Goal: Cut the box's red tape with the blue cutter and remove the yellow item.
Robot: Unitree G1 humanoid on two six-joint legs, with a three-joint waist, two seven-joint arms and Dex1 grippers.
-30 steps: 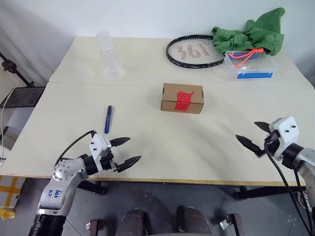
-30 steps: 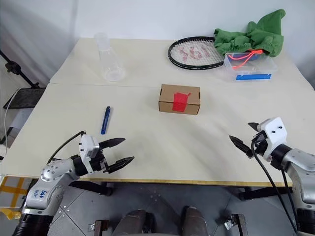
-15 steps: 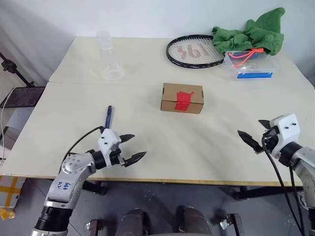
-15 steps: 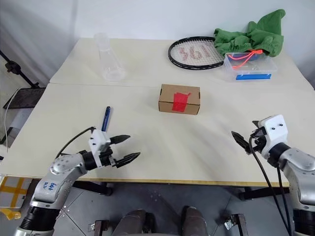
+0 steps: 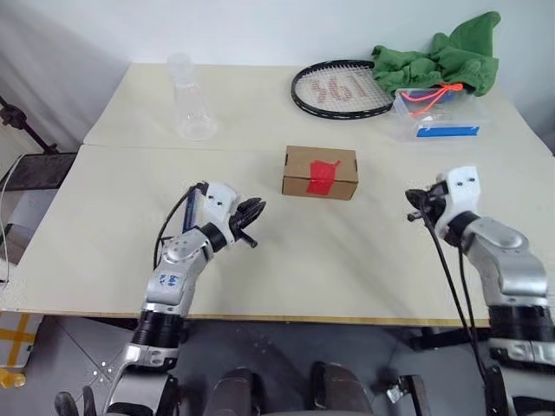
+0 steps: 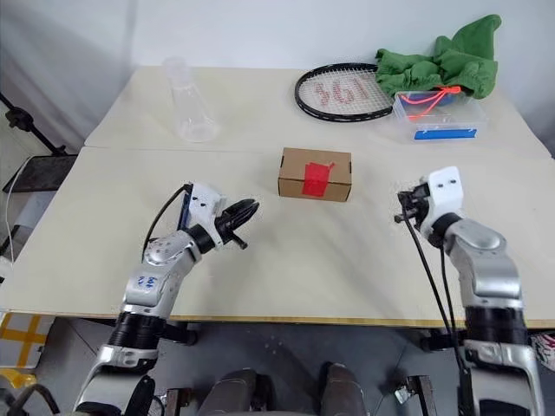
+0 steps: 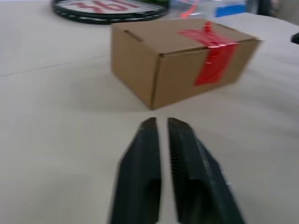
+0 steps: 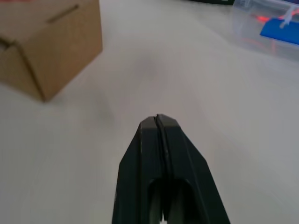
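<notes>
The box [image 5: 320, 172] sits in the middle of the table [image 5: 347, 260] with the red tape [image 5: 325, 176] across its top. The left gripper [image 5: 252, 218] is at eight o'clock from the box, the right gripper [image 5: 414, 206] at four o'clock. Both are pinched closed and hold nothing.

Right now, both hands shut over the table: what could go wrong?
1. The left hand has shut on nothing; the blue cutter lies mostly hidden behind its wrist, so a sweep could knock it away.
2. The right hand is shut and empty beside the box, so nothing steadies the box; cutting the red tape could shove it.
</notes>
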